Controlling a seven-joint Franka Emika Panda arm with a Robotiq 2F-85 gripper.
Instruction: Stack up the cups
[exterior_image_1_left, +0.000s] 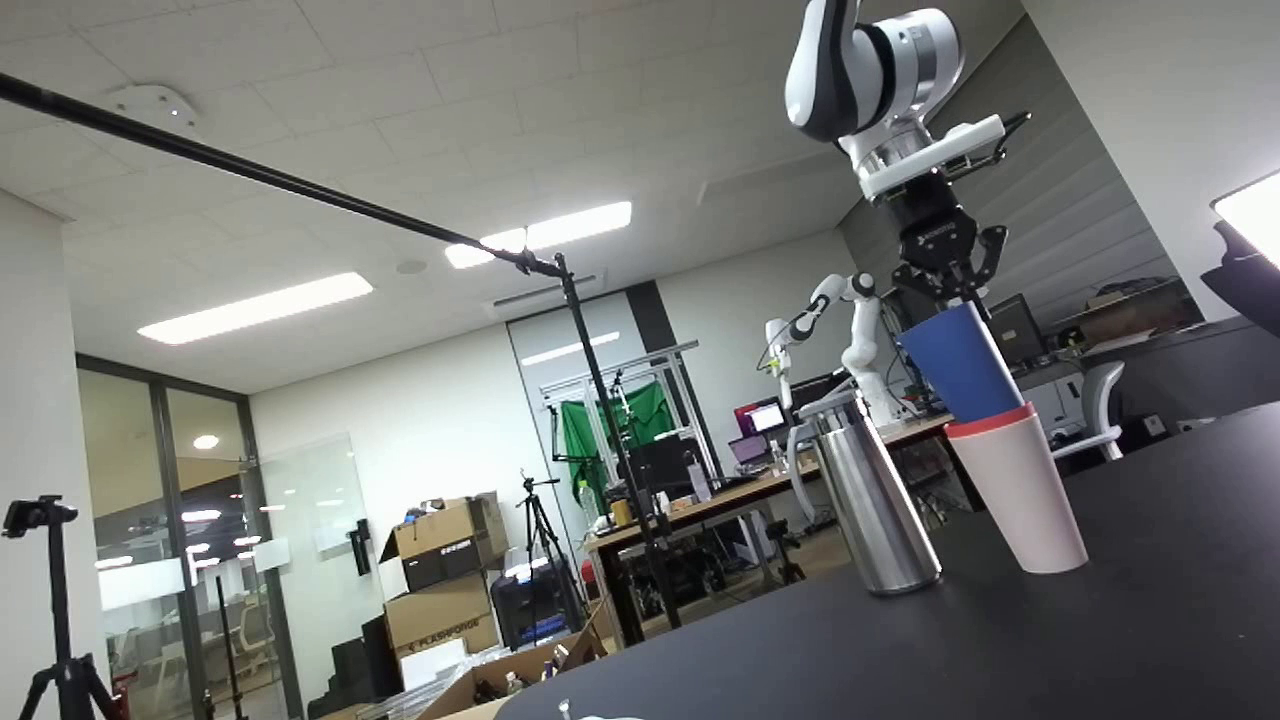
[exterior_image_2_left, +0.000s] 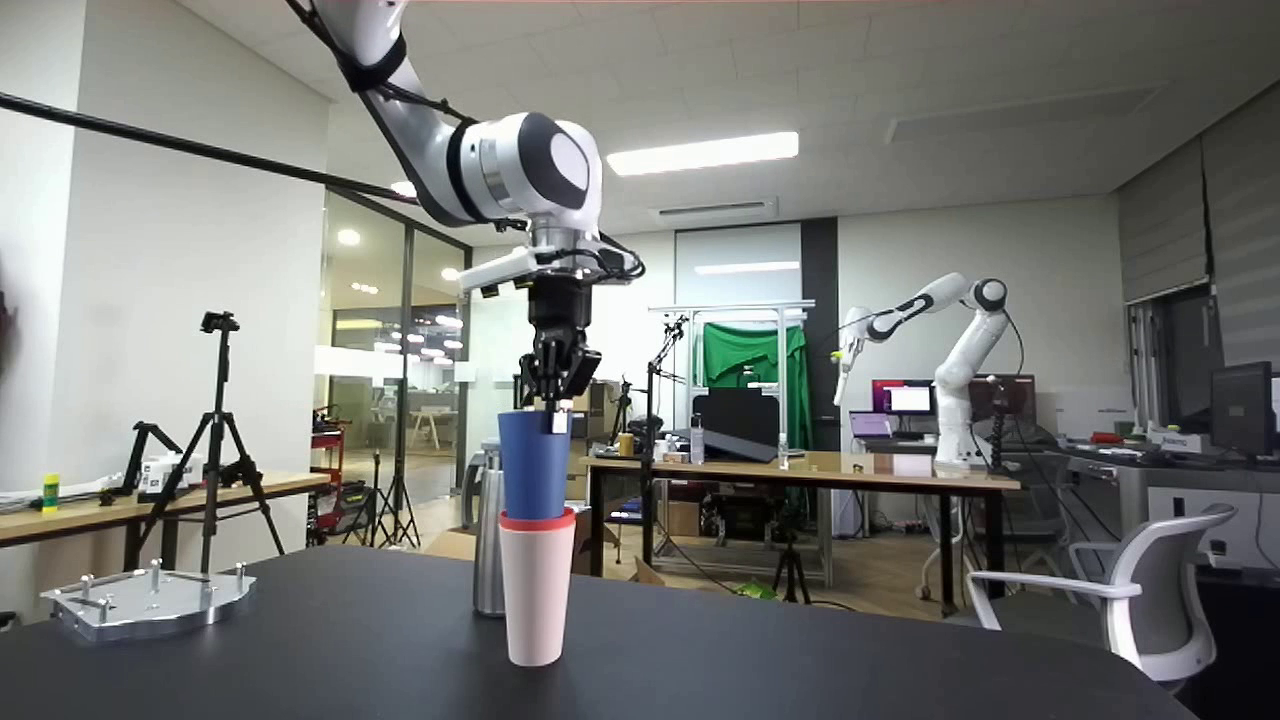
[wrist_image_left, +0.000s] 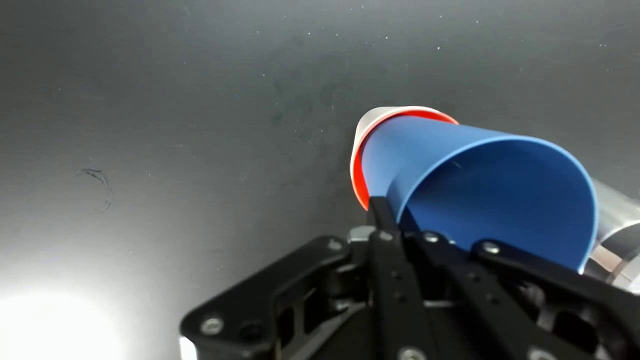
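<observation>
wrist view: my fingers (wrist_image_left: 382, 212) pinch the blue cup (wrist_image_left: 485, 187) by its rim; it hangs below them, near upright, base just inside the red cup (wrist_image_left: 360, 180).

On the black table (exterior_image_2_left: 800, 665) a shiny steel flask (exterior_image_1_left: 877, 510) stands upright. At the table's left end, in an exterior view, sits a metal plate (exterior_image_2_left: 140, 612) studded with short posts (exterior_image_2_left: 155, 573). Beyond the table are a camera tripod (exterior_image_2_left: 217, 395), stacked cardboard boxes (exterior_image_1_left: 430, 605), a wooden-topped workbench (exterior_image_2_left: 870, 470) and a metal frame (exterior_image_2_left: 740, 304) hung with green cloth (exterior_image_2_left: 728, 345). Near the table's right end stands an office chair (exterior_image_2_left: 1165, 560).
</observation>
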